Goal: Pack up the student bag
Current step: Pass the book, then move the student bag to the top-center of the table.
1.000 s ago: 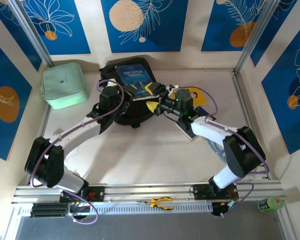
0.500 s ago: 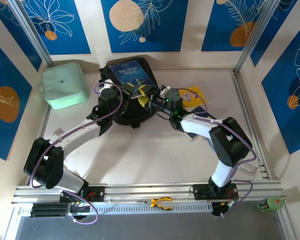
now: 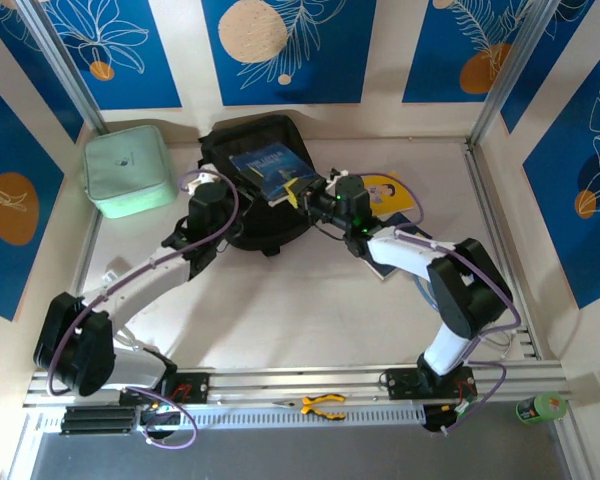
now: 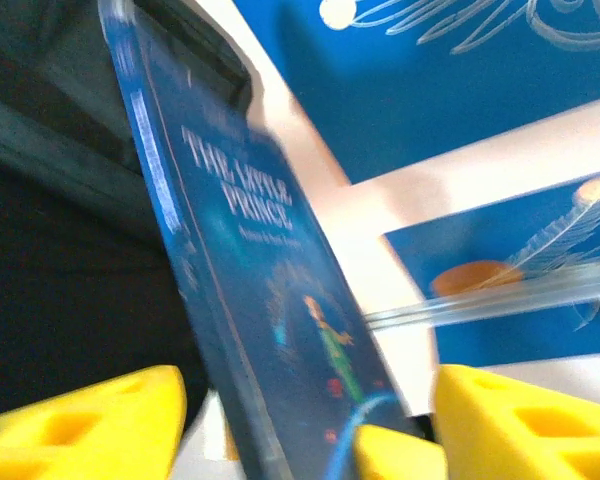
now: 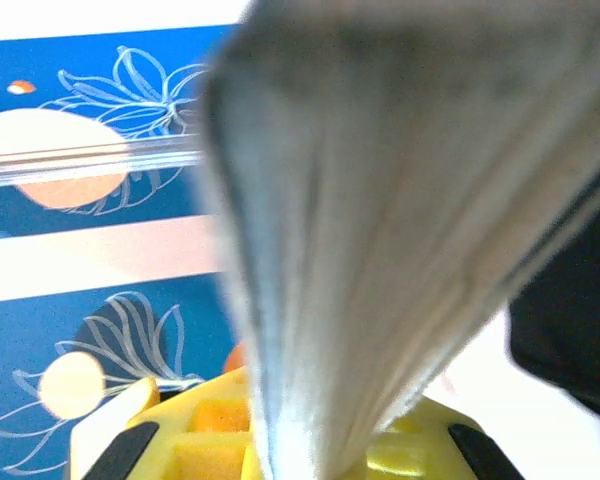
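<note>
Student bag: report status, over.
Left gripper open around blue book. Right gripper shut on its edge. Book tilted over student bag. Yellow book lies beside bag.

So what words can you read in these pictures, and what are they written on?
"THE LITTLE PRINCE": on the cover of the blue book, seen from the left wrist camera.
The smaller line under that title: too blurred to read.
The small mark on the mint-green case: too small to read.
The cover of the yellow book: too small to make out any letters.
</note>
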